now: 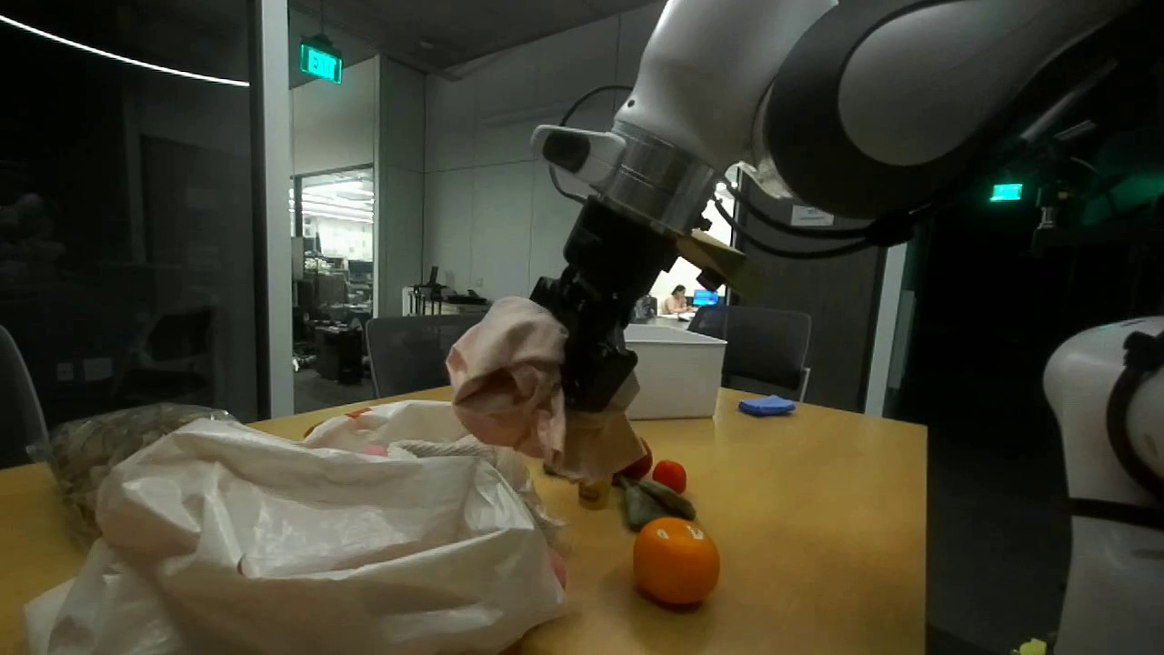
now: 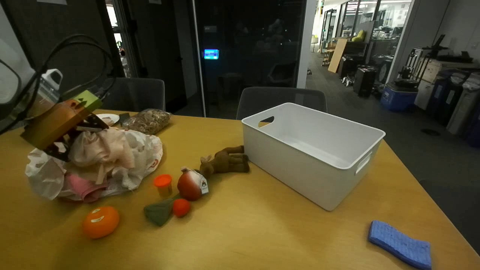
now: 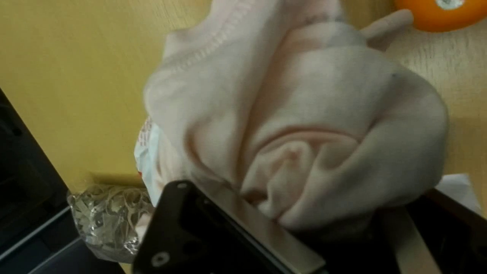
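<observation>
In an exterior view: pincer (image 1: 598,400), clenched, is grasping a pale pink, rumpled fabric cloth (image 1: 514,377); steady pressure and ample height are likely suiting its loose folds.

In an exterior view: cloth is hanging over a crumpled white plastic bag (image 2: 145,155); any contact between them is escaping judgement.

Wrist view: folds are hiding the pinch point; the edge is cropping a glossy orange, rounded object (image 3: 437,19).

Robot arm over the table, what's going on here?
The gripper is shut on a bunched pale pink cloth, which hangs close by the white plastic bag; whether cloth and bag touch, I can't tell. The white bin stands well apart from the cloth on the same table. Also on the table are a round orange thing, a small red ball and a brown plush animal beside the bin.
</observation>
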Tool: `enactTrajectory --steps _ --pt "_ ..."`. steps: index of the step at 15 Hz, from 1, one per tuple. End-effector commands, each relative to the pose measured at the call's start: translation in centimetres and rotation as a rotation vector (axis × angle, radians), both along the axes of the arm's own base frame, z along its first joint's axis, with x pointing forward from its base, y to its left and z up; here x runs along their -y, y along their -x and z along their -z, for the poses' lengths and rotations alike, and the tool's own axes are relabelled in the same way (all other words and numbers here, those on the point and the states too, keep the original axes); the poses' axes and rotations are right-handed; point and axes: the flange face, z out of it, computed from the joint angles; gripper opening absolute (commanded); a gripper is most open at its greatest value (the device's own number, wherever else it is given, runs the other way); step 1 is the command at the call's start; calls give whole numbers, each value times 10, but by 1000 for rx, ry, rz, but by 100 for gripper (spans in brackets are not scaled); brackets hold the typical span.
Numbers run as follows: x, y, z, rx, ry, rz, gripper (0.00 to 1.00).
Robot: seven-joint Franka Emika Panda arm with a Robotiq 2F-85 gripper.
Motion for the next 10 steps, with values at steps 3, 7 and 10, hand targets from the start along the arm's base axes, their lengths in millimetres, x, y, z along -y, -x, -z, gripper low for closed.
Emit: enactTrajectory --steps 3,7,10 --pt "-38 22 19 -39 16 -75 6" --pt "-50 25 61 -100 95 -123 7" --pt "-72 32 75 -115 123 -154 6"
